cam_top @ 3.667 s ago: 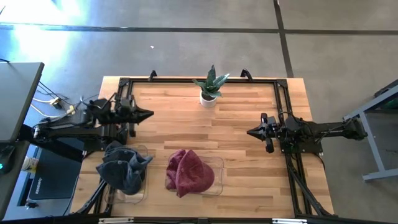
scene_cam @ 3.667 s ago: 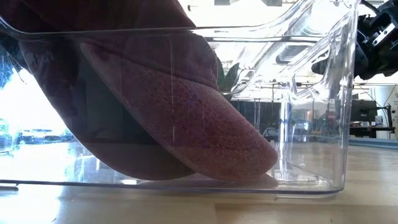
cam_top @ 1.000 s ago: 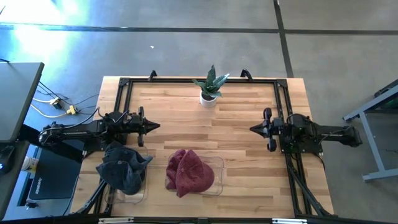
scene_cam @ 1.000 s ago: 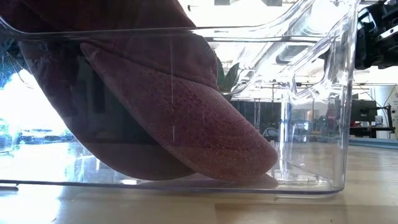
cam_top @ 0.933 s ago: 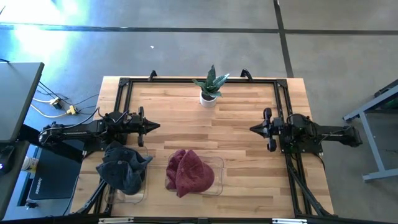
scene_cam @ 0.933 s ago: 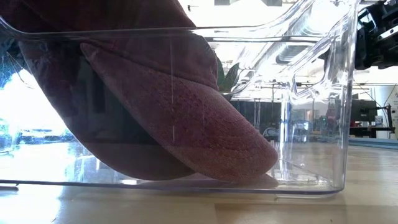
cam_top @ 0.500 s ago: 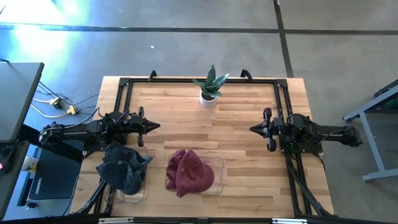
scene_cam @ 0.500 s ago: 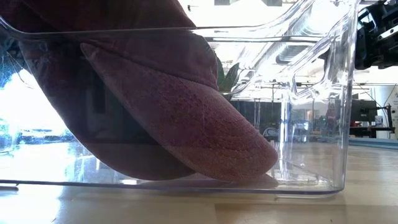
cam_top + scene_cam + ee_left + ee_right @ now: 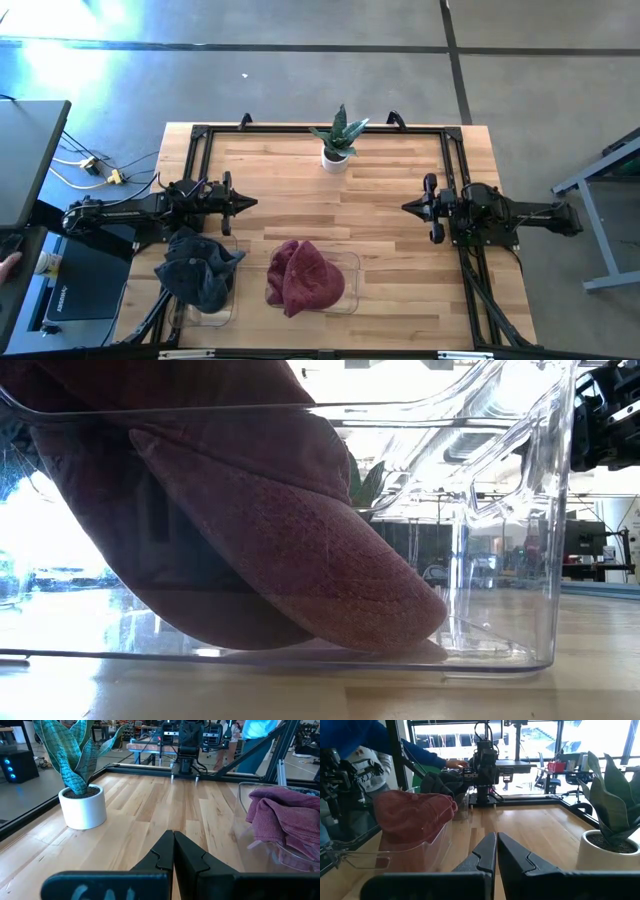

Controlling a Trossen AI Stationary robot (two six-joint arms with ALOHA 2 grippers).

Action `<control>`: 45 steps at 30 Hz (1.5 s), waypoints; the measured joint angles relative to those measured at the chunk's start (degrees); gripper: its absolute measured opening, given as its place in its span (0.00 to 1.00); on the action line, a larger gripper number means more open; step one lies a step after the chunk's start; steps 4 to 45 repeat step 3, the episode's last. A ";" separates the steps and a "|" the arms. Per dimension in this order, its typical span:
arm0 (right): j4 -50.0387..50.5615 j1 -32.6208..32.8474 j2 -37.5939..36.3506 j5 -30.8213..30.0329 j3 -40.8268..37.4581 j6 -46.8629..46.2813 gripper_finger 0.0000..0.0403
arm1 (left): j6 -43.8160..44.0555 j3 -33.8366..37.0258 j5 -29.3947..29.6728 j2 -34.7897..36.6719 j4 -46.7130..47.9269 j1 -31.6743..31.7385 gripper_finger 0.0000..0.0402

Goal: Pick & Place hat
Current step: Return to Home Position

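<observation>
A maroon hat [image 9: 303,277] lies crumpled in a clear plastic bin [image 9: 349,262] near the table's front edge; the low view shows its brim [image 9: 330,575] resting on the bin's floor. A dark grey hat [image 9: 200,268] sits in another clear bin [image 9: 222,312] at the front left. My left gripper [image 9: 252,202] is shut and level at the left side, touching nothing. My right gripper [image 9: 404,209] is shut and level at the right side, touching nothing. The maroon hat [image 9: 285,815] [image 9: 412,812] shows in both wrist views, off to the side.
A small potted plant [image 9: 337,140] in a white pot stands at the far middle of the wooden table. A black frame [image 9: 450,160] rims the table. People stand beyond the table in the wrist views. Bare wood lies between the two grippers.
</observation>
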State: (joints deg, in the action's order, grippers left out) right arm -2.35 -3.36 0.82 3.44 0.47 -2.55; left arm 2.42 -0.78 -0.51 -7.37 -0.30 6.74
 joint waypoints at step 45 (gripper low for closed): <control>-0.02 0.00 0.00 0.00 0.00 0.00 0.03 | -0.01 0.00 0.00 -0.01 -0.01 0.00 0.00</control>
